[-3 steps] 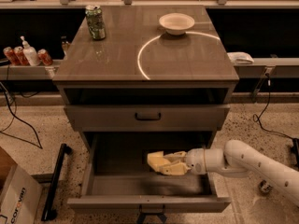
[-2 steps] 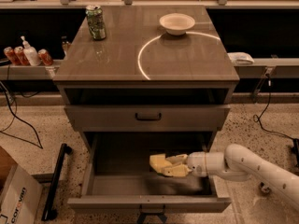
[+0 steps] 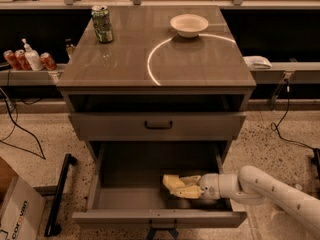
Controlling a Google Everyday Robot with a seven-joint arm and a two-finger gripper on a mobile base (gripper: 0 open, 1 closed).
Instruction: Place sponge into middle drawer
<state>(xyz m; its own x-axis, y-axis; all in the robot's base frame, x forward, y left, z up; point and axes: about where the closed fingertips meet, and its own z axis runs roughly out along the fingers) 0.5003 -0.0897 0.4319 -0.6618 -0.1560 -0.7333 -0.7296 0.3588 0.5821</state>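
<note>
Fingers: gripper opening inside middle drawer
Writing: "corovan" on box, far left of fingers
Change: gripper sits lower now

arm — reaching in from view's right, near level | tool — in middle drawer, opening

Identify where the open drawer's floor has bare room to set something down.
Bare: the left half of the middle drawer, between its left wall and the gripper. Crowded: the right half, where the gripper is opening and its arm reaches in.
</note>
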